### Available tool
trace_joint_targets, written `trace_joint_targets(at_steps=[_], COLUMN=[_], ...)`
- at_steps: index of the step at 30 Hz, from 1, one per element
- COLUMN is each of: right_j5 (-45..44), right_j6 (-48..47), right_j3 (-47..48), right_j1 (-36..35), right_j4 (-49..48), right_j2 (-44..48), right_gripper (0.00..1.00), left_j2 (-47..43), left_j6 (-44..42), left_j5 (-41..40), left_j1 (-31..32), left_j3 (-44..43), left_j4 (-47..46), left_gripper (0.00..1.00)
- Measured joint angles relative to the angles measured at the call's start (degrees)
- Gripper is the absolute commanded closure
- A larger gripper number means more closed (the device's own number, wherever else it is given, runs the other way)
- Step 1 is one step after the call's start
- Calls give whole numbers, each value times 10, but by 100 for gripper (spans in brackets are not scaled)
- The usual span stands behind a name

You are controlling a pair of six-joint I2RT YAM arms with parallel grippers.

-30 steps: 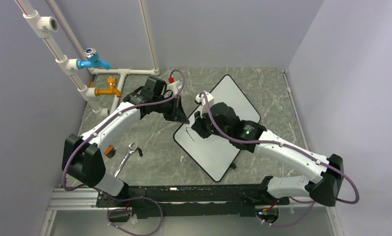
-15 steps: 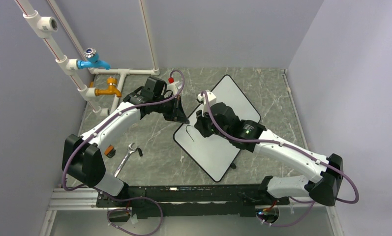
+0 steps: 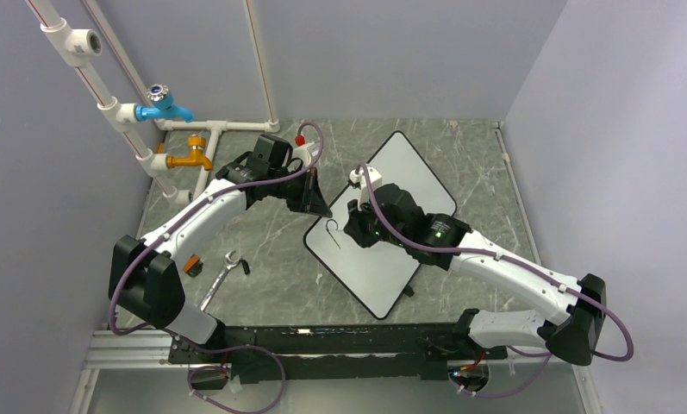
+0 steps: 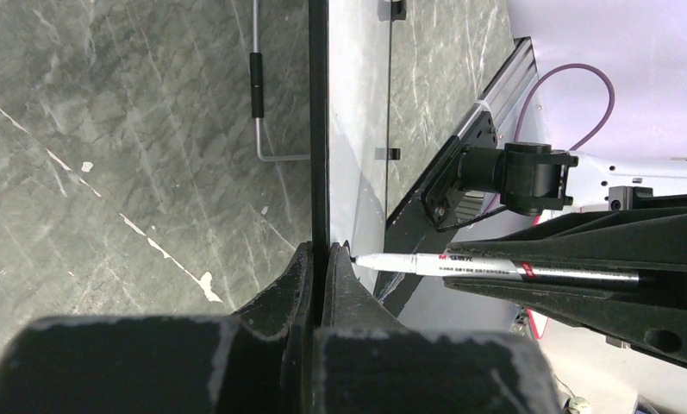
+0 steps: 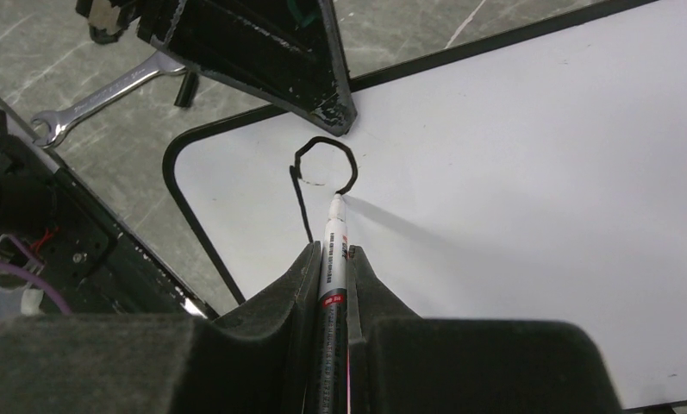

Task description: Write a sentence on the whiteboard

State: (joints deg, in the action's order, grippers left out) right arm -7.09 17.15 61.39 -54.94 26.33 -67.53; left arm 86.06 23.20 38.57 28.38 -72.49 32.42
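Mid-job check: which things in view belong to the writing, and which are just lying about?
In use:
whiteboard, clamped at its rim by the left gripper
marker, held in the right gripper
first black strokes on the board

Lying about:
wrench
blue tap
yellow tap

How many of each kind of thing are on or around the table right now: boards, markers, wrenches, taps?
whiteboard: 1
marker: 1
wrench: 1
taps: 2, the blue tap and the yellow tap
Total: 5
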Motion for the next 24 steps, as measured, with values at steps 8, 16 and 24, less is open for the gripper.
trace_joint_targets(at_steps=[8,16,24], right_j5=[40,57,42], right_j6=[0,1,14], right_j3=[-1,-2,-19], right_j1=[0,0,0], right_j4=[1,1,-5], right_j2=[1,1,12], right_gripper=[100,100,100], left_j2=[0,0,0], left_j6=[0,0,0], left_j5=[0,0,-3], left_j1=[0,0,0], left_j3=[0,0,0], left_j4=[0,0,0], left_gripper=[100,100,100])
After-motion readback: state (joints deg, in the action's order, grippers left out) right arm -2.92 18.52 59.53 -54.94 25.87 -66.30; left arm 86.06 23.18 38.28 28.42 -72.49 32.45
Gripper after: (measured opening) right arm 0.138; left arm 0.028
